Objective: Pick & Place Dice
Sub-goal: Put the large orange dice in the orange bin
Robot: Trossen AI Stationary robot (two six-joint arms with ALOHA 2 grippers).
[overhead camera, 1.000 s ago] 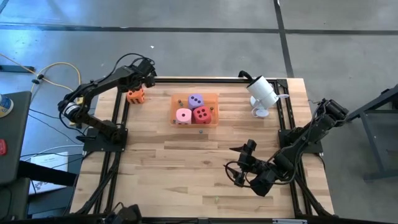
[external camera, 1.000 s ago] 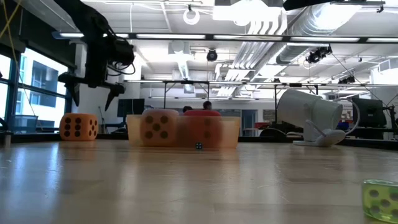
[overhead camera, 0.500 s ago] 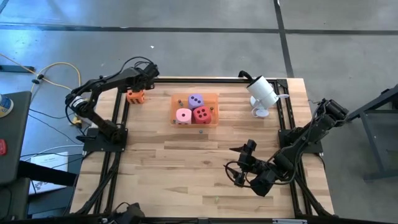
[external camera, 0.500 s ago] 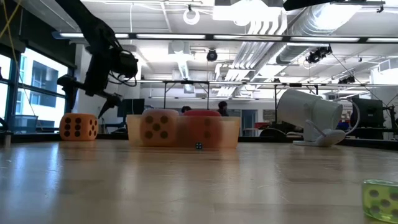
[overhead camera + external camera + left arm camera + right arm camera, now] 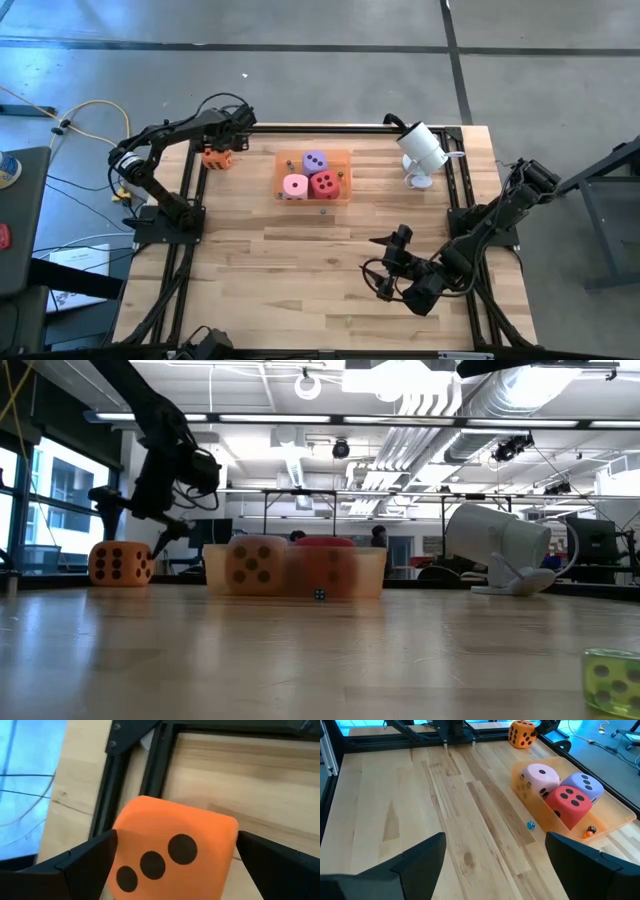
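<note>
1. The orange die (image 5: 172,855) is a soft-edged foam cube with dark round pips; three in a diagonal row show on the face toward the left wrist camera.
2. It sits on the wooden table (image 5: 300,260) near the far left corner, between the spread fingers of the left gripper (image 5: 222,146), which is wide open and hangs low over it; whether the fingers touch it cannot be told.
3. The orange see-through tray (image 5: 345,153), to the right of that gripper, holds three dice: pink (image 5: 294,185), red (image 5: 323,183) and purple (image 5: 314,160), packed close together.
4. A few tiny dice lie in the tray too, and a small blue one (image 5: 530,825) sits just outside its near wall.
5. The right gripper (image 5: 383,268) waits wide open and empty near the table's front right, well apart from the tray.
</note>
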